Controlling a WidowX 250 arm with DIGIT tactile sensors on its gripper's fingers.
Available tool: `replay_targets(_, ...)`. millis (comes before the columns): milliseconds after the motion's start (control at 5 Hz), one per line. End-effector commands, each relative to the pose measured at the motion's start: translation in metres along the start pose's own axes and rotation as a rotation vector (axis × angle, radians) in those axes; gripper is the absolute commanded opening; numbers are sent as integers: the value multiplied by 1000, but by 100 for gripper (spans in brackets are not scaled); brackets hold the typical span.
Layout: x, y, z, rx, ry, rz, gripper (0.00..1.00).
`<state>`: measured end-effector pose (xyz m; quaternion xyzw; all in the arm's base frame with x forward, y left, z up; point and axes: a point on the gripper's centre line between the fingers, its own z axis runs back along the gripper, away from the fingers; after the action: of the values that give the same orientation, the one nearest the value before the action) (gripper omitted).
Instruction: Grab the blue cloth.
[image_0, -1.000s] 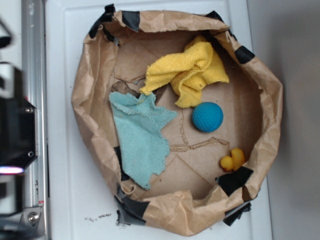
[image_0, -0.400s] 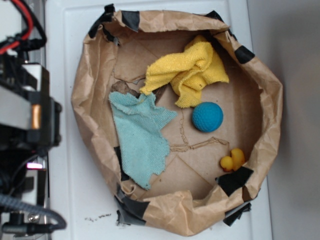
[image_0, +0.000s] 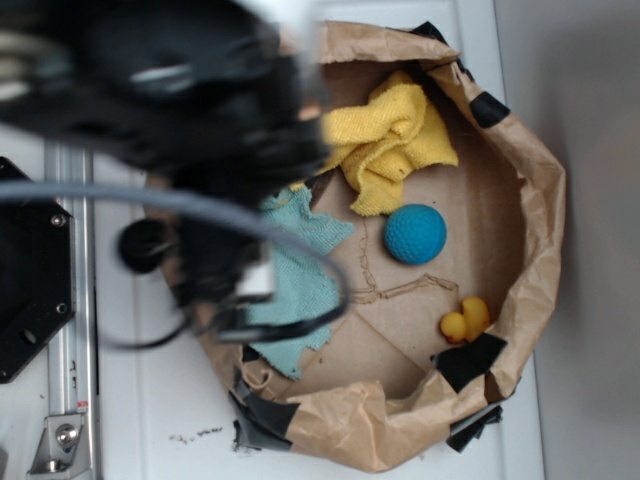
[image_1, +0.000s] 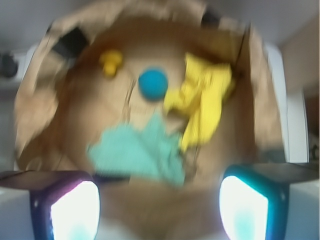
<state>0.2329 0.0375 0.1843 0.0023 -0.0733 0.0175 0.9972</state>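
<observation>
The blue cloth (image_0: 300, 280) is a pale teal terry cloth lying flat on the left floor of the brown paper-lined basin (image_0: 530, 200). The blurred black arm covers its left part in the exterior view. In the wrist view the blue cloth (image_1: 140, 152) lies spread out just beyond my gripper (image_1: 159, 210). The two fingers stand wide apart at the bottom corners with nothing between them. The gripper is open and above the near wall of the basin, apart from the cloth.
A yellow terry cloth (image_0: 390, 140) lies crumpled at the back of the basin. A dark blue dimpled ball (image_0: 415, 234) sits mid-right. One small yellow duck sits by the right wall. The crumpled paper walls stand up all around.
The arm has swung in from the left edge and now hangs blurred over the basin's left side, hiding part of the blue cloth. The objects have not moved.
</observation>
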Motion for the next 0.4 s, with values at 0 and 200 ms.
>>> replay_targets(0,-5,-21,-49,-45,23,-92,100)
replay_targets(200,-20,-24,-73,-25,59,-114,100)
